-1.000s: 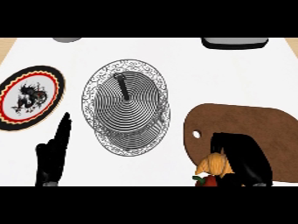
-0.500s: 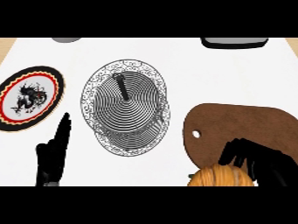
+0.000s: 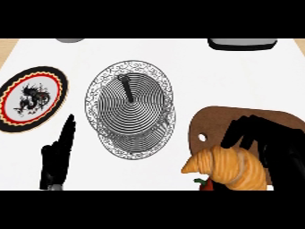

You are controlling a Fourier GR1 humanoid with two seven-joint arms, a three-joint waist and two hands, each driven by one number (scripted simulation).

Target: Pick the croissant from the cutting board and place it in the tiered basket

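Now: right black hand (image 3: 268, 136) curled over golden ridged croissant (image 3: 229, 166), near right, at brown wooden cutting board (image 3: 247, 117) near edge. Left hand (image 3: 57, 154) resting, fingers straight. Risk: croissant slips en route to wire tiered basket (image 3: 131, 112) w/ partial hold.

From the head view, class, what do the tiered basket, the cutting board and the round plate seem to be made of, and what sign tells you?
Tiered basket: apparently thin metal wire, judging by its see-through concentric rings and filigree rim.
Cutting board: probably wood, being matte brown and flat, though no grain shows.
Plate: likely glazed ceramic, smooth with a painted black, red and yellow pattern; the look leaves this open.
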